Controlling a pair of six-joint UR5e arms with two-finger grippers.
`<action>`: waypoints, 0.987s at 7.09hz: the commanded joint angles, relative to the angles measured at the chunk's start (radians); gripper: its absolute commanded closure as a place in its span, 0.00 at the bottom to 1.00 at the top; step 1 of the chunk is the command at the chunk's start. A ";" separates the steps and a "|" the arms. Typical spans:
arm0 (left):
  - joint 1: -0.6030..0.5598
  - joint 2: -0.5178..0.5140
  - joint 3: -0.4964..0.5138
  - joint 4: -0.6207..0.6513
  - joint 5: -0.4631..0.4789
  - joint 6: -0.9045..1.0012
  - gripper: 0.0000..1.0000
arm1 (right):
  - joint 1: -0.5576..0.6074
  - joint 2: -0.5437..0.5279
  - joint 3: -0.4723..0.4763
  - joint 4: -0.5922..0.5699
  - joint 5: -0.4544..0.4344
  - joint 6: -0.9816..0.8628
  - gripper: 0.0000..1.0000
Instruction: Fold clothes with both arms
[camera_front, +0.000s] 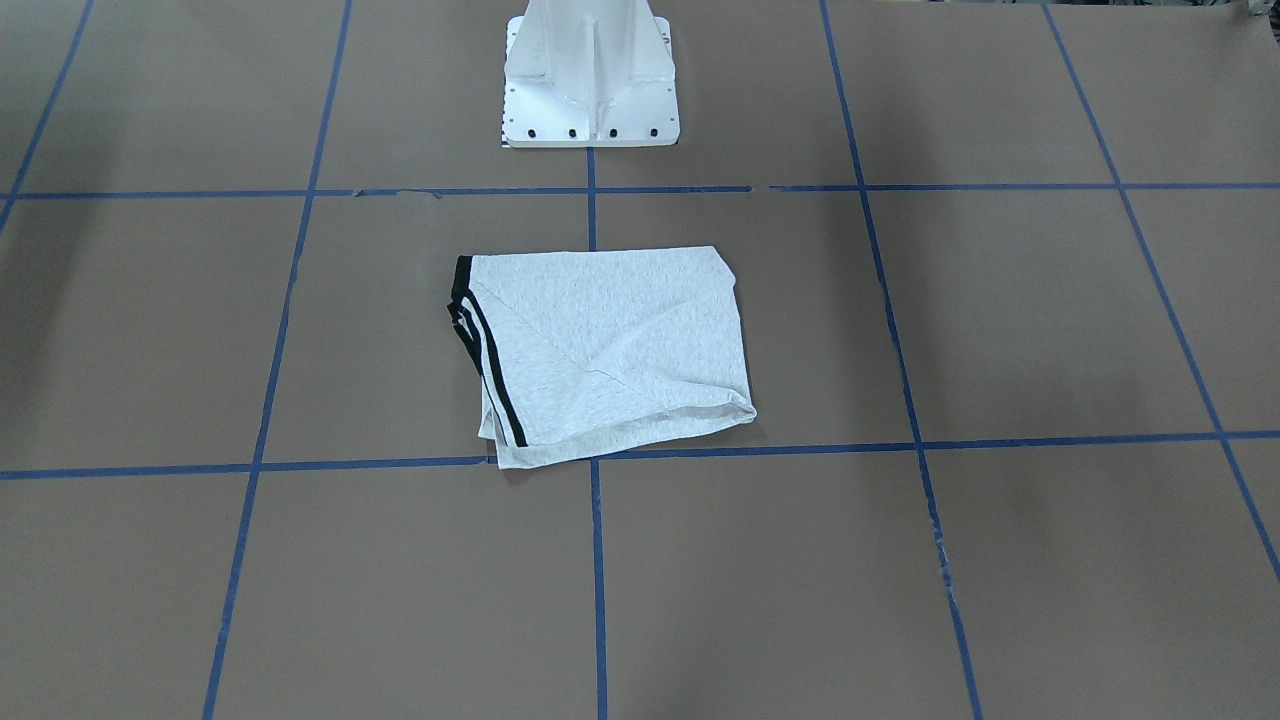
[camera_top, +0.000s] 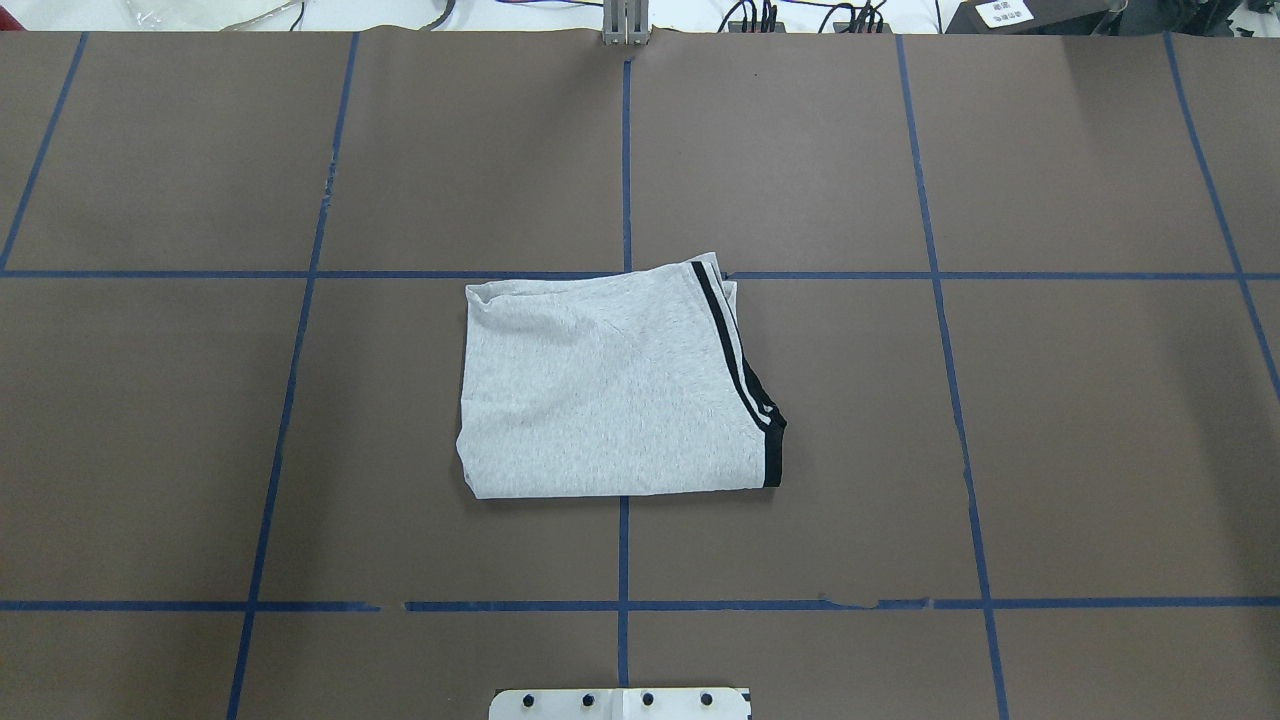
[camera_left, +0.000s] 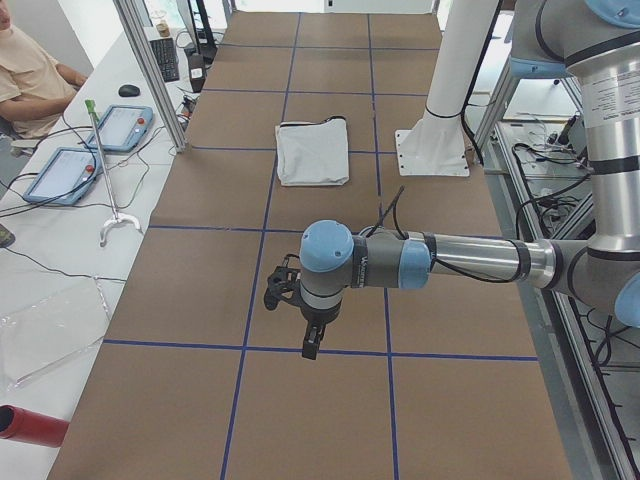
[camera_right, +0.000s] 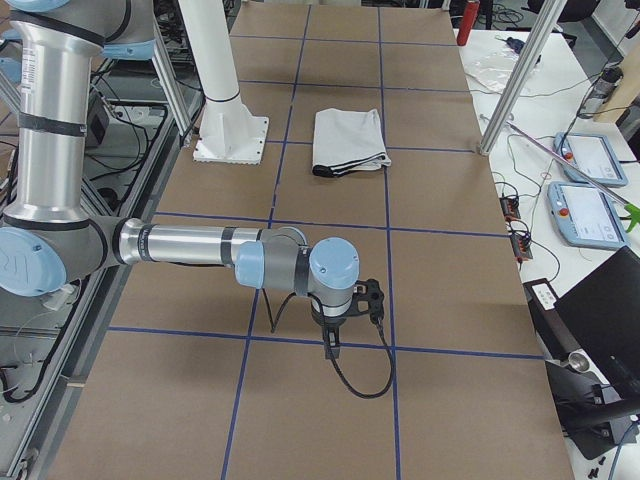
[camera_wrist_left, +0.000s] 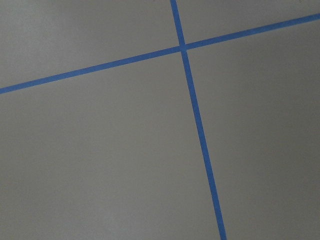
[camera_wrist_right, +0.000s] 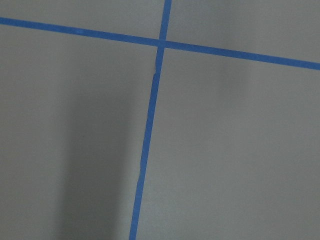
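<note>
In the left side view a seated person (camera_left: 25, 75) is at the upper left edge, beside two tablet-like controllers (camera_left: 60, 175) on a white bench. The T-shirt (camera_left: 312, 152) lies at upper centre, just left of the white pedestal base (camera_left: 432, 150). The left arm (camera_left: 450, 262) reaches from the right edge to mid-frame, its wrist turned down over the brown surface (camera_left: 200, 300), well apart from the shirt. I cannot tell whether its jaws are released or clenched.

In the overhead view the T-shirt (camera_top: 600, 400) sits mid-frame, folded into a rough rectangle across a blue tape line (camera_top: 624, 150). Black double stripes run down its right side to a black band at the lower right corner.

In the right side view the right arm (camera_right: 190, 245) comes from the left edge to mid-frame, wrist down, far from the T-shirt (camera_right: 348, 138) at upper centre. The state of its jaws cannot be told either.
</note>
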 joint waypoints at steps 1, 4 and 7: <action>0.000 -0.001 -0.004 -0.002 0.000 0.000 0.00 | 0.000 -0.015 0.001 0.004 0.002 0.000 0.00; 0.000 0.001 -0.044 0.004 0.000 -0.001 0.00 | 0.000 -0.018 0.001 0.004 0.002 0.000 0.00; 0.000 0.006 -0.050 0.009 0.000 -0.001 0.00 | 0.000 -0.016 0.004 0.005 0.002 0.000 0.00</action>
